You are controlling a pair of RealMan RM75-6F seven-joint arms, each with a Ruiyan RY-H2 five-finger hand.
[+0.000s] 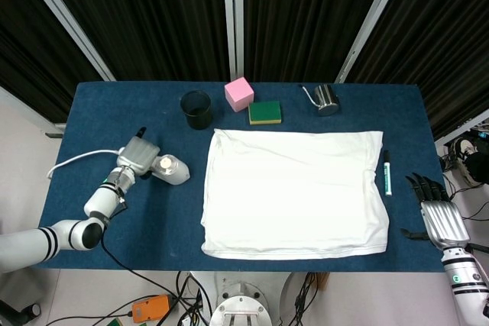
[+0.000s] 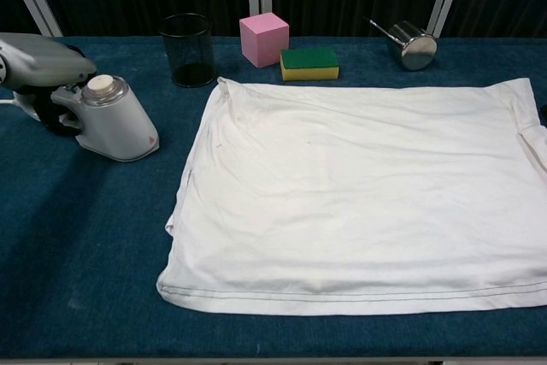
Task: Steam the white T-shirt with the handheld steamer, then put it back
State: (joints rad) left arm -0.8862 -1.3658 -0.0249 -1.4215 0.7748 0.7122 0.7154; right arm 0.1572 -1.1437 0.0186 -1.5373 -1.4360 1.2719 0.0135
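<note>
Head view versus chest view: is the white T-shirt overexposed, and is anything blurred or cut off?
Head view: the white T-shirt is nearly blown out, its folds faint. Chest view: its wrinkles and hem stitching read clearly, but its right edge is cropped, and the left robot hand at the white handheld steamer looks soft at the frame edge.

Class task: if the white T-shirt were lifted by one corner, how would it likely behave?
The T-shirt would probably hang limp: it lies flat with soft wrinkles, so it looks like thin cloth. It seems light for its spread. Pushed, it would likely bunch up on the blue table cover rather than slide whole.
</note>
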